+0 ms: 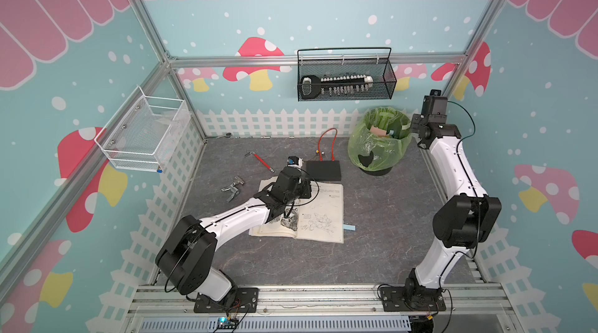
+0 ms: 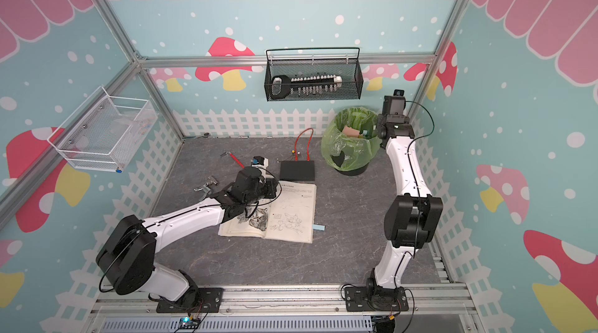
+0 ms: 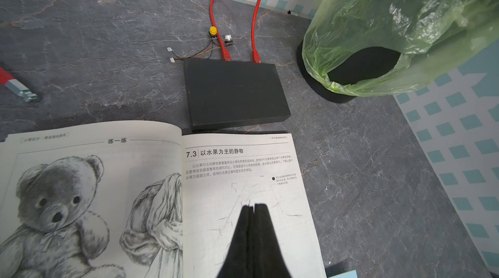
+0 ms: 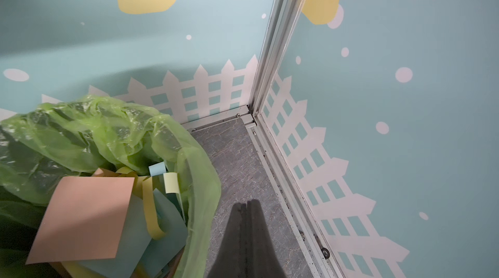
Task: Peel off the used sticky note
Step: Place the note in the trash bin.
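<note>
An open drawing book lies in the middle of the table. A blue sticky note pokes out past the book's right page edge; its corner also shows in the left wrist view. My left gripper is shut with nothing in it, its tips above the book's right page. My right gripper is shut and empty, hanging beside the rim of the green-bagged bin. Several discarded sticky notes lie inside the bin.
A black box with a red cable loop sits just behind the book. A red-handled tool and a metal clamp lie to the left. A black wire basket and a white one hang on the walls.
</note>
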Controlling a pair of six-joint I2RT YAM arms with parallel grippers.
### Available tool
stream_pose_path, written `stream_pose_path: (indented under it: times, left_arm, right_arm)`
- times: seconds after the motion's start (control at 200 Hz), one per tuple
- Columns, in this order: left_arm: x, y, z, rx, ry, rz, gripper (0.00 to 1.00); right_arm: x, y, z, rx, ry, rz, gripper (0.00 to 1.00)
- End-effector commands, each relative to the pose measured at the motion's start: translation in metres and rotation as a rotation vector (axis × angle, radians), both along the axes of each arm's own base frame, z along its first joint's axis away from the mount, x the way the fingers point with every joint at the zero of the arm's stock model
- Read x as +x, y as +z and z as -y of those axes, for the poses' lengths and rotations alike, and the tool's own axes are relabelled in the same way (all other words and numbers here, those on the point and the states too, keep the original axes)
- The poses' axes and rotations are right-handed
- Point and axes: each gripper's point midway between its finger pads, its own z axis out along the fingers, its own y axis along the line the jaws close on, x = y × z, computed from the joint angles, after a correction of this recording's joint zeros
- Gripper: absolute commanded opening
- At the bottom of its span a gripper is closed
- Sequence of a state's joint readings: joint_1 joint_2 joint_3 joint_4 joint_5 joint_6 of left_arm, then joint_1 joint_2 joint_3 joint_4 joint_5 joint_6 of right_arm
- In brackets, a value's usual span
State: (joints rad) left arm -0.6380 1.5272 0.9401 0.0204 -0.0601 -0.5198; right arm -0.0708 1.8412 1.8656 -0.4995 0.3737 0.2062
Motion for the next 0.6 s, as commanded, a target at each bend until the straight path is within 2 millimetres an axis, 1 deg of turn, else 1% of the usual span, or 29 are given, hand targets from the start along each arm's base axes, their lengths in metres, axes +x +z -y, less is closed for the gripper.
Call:
stream_pose_path:
  times: [0.0, 0.08, 0.09, 0.1, 0.15, 0.24, 0.29, 0.295, 0.3, 0.315, 0.46, 0.595]
  left_arm:
    - [0.003, -0.004, -0.001, -0.004, 0.004, -0.003, 0.00]
    - [0.003, -0.006, -0.001, -0.003, 0.005, -0.008, 0.00]
    - [0.002, -0.006, -0.001, -0.002, 0.005, -0.009, 0.00]
    - [0.003, -0.006, -0.001, -0.003, 0.006, -0.009, 0.00]
    - [0.003, -0.006, -0.001, -0.001, 0.005, -0.008, 0.00]
    - [0.003, -0.006, -0.001, -0.001, 0.005, -0.007, 0.00]
    - [0.003, -0.005, -0.001, -0.004, 0.003, -0.006, 0.00]
    - [0.003, -0.005, -0.001, -0.005, 0.004, -0.005, 0.00]
    - [0.003, -0.005, -0.001, -0.005, 0.004, -0.006, 0.00]
    - [0.003, -0.005, -0.001, -0.005, 0.004, -0.006, 0.00]
    - [0.002, -0.002, 0.000, -0.014, 0.000, -0.005, 0.00]
    - [0.001, -0.002, 0.001, -0.020, -0.004, -0.008, 0.00]
  right_arm:
    - [0.015, -0.018, -0.011, 0.016, 0.065, -0.030, 0.00]
    - [0.022, -0.016, -0.023, 0.048, 0.134, -0.005, 0.00]
    - [0.027, -0.029, -0.025, 0.057, 0.143, -0.025, 0.00]
    - [0.029, -0.032, -0.026, 0.061, 0.153, -0.029, 0.00]
    - [0.033, -0.032, -0.034, 0.083, 0.192, -0.019, 0.00]
    - [0.035, -0.026, -0.047, 0.113, 0.251, 0.011, 0.00]
    - [0.036, -0.032, -0.052, 0.129, 0.274, 0.010, 0.00]
    - [0.036, -0.032, -0.052, 0.130, 0.276, 0.011, 0.00]
    - [0.033, -0.024, -0.054, 0.129, 0.281, 0.026, 0.00]
    - [0.031, -0.016, -0.055, 0.130, 0.288, 0.042, 0.00]
    - [0.026, -0.012, -0.068, 0.165, 0.342, 0.054, 0.00]
    - [0.021, -0.006, -0.067, 0.152, 0.327, 0.063, 0.00]
